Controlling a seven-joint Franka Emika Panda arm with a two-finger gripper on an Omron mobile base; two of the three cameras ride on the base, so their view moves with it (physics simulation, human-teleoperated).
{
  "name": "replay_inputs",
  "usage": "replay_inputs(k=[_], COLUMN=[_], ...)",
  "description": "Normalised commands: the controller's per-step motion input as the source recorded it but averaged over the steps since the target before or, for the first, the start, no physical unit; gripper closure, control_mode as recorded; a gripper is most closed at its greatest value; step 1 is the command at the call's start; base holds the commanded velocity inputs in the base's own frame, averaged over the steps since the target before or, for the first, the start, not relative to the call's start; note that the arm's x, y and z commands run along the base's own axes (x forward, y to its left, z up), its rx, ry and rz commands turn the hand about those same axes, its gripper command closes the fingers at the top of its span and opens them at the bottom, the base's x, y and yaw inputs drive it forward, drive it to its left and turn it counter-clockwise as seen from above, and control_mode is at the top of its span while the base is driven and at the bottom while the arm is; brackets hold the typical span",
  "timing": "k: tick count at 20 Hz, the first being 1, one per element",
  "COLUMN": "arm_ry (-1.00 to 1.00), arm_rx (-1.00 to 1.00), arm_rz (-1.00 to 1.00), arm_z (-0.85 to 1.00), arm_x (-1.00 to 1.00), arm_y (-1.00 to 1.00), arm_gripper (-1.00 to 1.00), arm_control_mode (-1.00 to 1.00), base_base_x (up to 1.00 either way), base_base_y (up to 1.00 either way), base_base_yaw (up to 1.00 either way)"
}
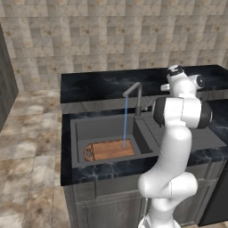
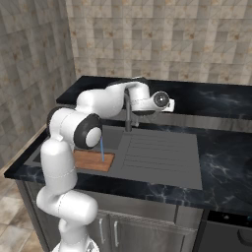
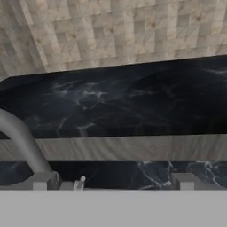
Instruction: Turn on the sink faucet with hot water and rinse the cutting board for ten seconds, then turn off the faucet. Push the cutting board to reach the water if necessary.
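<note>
The sink faucet (image 1: 138,99) stands behind the sink (image 1: 89,129), its spout bent over the basin. The water (image 1: 125,121) falls from it as a thin blue stream onto the right part of the cutting board (image 1: 109,150), which lies flat on the basin floor. From the right base view, the water (image 2: 102,149) meets the cutting board (image 2: 93,161) beside my forearm. My gripper (image 3: 113,182) is open above the drainboard, facing the back wall. Its fingertips (image 3: 44,181) stand wide apart, with the faucet (image 3: 20,142) stem at the left and a small lever (image 3: 80,182) between them.
A ribbed drainboard (image 2: 157,152) lies right of the basin in the black marbled counter (image 2: 221,157). A raised black ledge (image 3: 133,102) and a tiled wall (image 1: 111,35) close off the back. My own arm (image 1: 176,133) rises in front of the counter's right part.
</note>
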Motion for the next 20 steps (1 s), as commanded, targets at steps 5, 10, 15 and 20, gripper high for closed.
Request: replay_inputs(k=[5, 10, 15, 20], arm_ry=[0.09, 0.11, 0.13, 0.15], arm_rx=[0.0, 0.0, 0.0, 0.0], arm_rz=[0.0, 0.0, 0.0, 0.01], arm_z=[0.0, 0.0, -0.16, -0.21], arm_x=[-0.06, -0.02, -0.03, -0.03], arm_y=[0.0, 0.0, 0.0, 0.0], arm_gripper=[-1.0, -1.0, -1.0, -1.0], arm_control_mode=[-1.0, -1.0, -1.0, -1.0], base_base_x=[0.0, 0.0, 0.0, 0.0], base_base_y=[0.0, 0.0, 0.0, 0.0], base_base_yaw=[0.0, 0.0, 0.0, 0.0])
